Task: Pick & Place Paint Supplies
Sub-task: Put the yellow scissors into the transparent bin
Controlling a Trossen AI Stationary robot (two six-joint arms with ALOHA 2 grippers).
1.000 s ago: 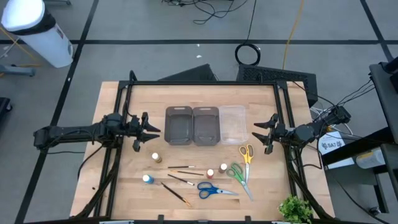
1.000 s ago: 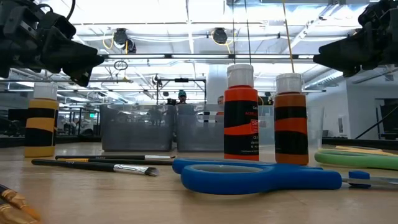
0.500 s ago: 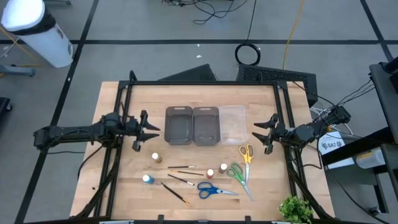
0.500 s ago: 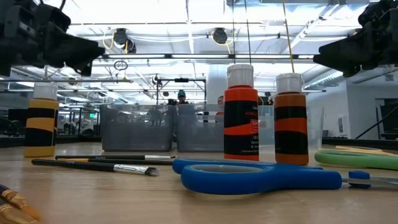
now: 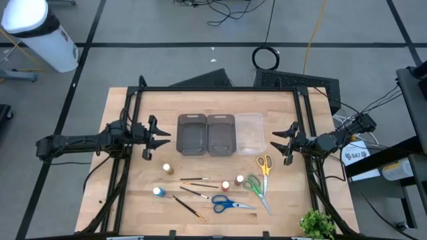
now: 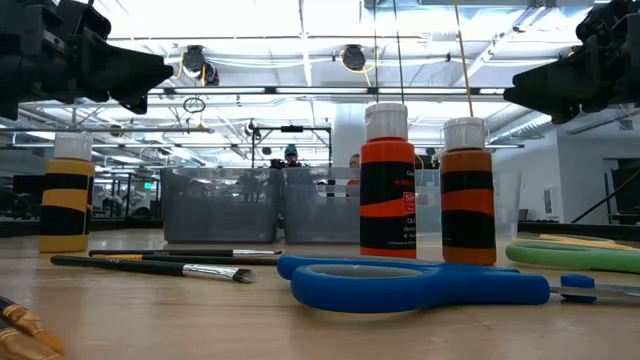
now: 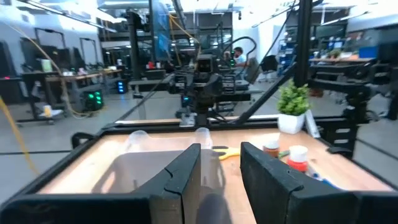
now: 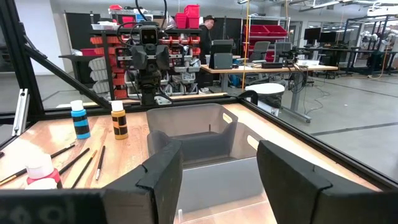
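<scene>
Four small paint bottles stand upright on the wood: brown, blue, orange and a white-capped one. Thin dark brushes lie flat among them. Yellow scissors, green scissors and blue scissors lie flat to the right and near side. My left gripper hovers open, left of the grey trays and above the table. My right gripper hovers open, right of the clear tray. Neither touches anything.
Two grey trays and a clear tray sit side by side mid-table between the grippers. A black frame borders the table. A potted plant stands at the near right corner. Bare wood lies along the far edge.
My left gripper has risen a little, staying open. The right arm and all supplies have kept still.
</scene>
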